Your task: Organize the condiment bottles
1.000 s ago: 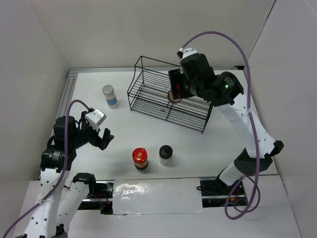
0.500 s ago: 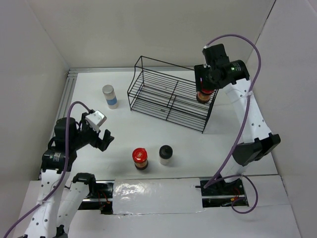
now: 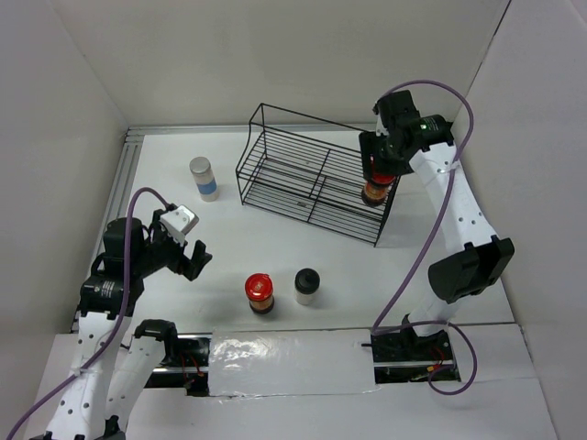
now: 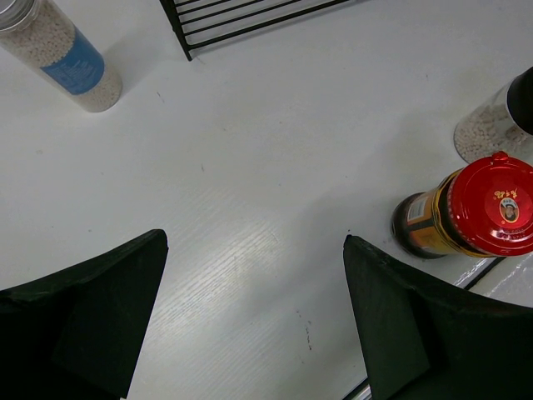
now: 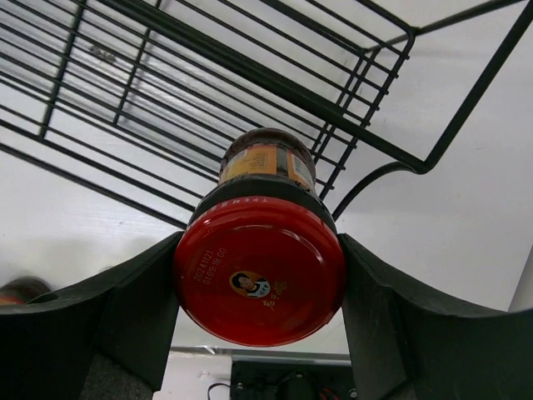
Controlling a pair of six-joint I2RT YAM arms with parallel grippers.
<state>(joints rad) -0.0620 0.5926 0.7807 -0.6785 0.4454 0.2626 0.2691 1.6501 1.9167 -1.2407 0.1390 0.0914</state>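
My right gripper (image 3: 378, 179) is shut on a red-lidded jar (image 3: 374, 193) with dark contents and holds it upright at the right end of the black wire rack (image 3: 303, 183). The right wrist view shows both fingers pressed on the red lid (image 5: 260, 271) with rack wires (image 5: 250, 68) below. A second red-lidded jar (image 3: 260, 291) and a whitish jar with a black cap (image 3: 306, 285) stand side by side near the front. The grey-lidded jar with a blue label (image 3: 203, 178) stands left of the rack. My left gripper (image 3: 193, 259) hovers open, left of the front red-lidded jar (image 4: 479, 208).
The rack sits tilted across the back middle of the white table, with a divider across its floor. White walls close in on three sides. A metal rail (image 3: 128, 156) runs along the table's left edge. The rack's corner (image 4: 176, 25) shows in the left wrist view.
The right arm has carried its red-lidded jar from over the middle of the rack to the rack's right end and lowered it a little. The left arm stayed put.
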